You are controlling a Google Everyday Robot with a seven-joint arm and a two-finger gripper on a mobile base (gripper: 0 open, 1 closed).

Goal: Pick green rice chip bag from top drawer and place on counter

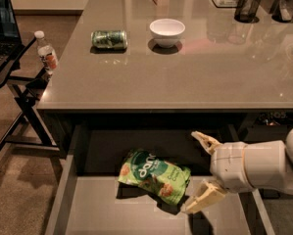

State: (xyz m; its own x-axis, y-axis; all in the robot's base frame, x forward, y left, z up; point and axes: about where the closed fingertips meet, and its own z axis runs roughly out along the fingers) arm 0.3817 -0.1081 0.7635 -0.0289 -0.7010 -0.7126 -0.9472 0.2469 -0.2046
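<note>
We see the green rice chip bag (155,175) lying in the open top drawer (111,212), below the worktop (200,77). Our pincer (190,173) is wide open just beside the bag's right end, holding nothing. A green can (109,39) and a white bowl (167,32) sit on the worktop.

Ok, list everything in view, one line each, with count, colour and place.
counter: one, grey-beige
top drawer: one, dark grey, pale bottom, pulled open under the counter
green rice chip bag: one, light green, lying in the top drawer
bowl: one, white, on the counter
can: one, green, on its side left of the bowl
mesh cups: two, black, counter's far right
water bottle: one, clear, on a stand left of the counter
gripper: one, cream jaws open, in the drawer at the bag's right
</note>
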